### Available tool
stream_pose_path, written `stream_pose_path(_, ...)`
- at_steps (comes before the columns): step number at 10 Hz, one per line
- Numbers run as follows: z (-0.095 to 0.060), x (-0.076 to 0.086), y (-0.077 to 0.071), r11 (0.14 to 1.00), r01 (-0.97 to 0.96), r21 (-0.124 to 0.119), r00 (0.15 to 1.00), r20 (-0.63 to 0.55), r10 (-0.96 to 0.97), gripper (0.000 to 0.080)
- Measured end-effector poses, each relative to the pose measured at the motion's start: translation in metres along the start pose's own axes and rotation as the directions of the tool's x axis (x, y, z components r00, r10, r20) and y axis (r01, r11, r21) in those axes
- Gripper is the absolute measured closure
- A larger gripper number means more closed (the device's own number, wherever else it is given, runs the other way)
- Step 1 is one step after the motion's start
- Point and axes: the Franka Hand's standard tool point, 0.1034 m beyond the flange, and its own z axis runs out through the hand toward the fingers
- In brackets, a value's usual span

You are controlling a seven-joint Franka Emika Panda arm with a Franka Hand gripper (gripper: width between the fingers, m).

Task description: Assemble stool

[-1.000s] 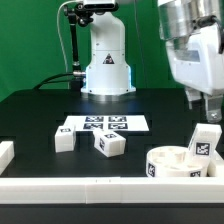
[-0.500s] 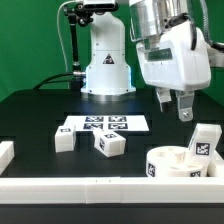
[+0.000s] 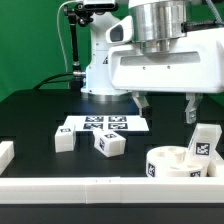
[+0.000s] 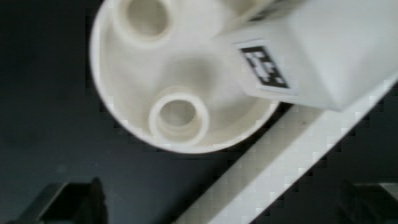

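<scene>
Leg (image 3: 204, 141) stands upright at disc (image 3: 165, 163) rim.

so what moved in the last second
The arm swung from the exterior view's right toward the middle and turned its broad side to the camera, with the jaws open and empty throughout. Nothing was taken or let go. The disc, legs and marker board stayed put.
</scene>
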Motion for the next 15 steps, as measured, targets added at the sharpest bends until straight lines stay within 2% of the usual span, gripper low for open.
stream_pose_path(1,0.001,0.002,0.004,0.998,0.063,-0.004,0.998,0.001,-0.063,0.0151)
stream_pose_path(5,0.001,0.003,0.005,0.947,0.321,-0.008,0.947,0.0,-0.321,0.0151)
stream_pose_path(6,0.002,0.007,0.009,0.884,0.468,-0.015,0.883,-0.019,-0.468,0.0151)
stream_pose_path(8,0.009,0.016,0.03,0.707,0.705,-0.048,0.706,-0.047,-0.707,0.0151)
stream_pose_path(10,0.012,0.022,0.039,0.487,0.865,-0.117,0.485,-0.048,-0.873,0.0151)
stream_pose_path(11,0.014,0.026,0.046,0.402,0.906,-0.135,0.4,-0.041,-0.915,0.0151)
stream_pose_path(14,0.014,0.028,0.049,0.264,0.954,-0.145,0.265,-0.015,-0.964,0.0151)
stream_pose_path(15,0.015,0.028,0.053,0.265,0.953,-0.144,0.266,-0.013,-0.964,0.0151)
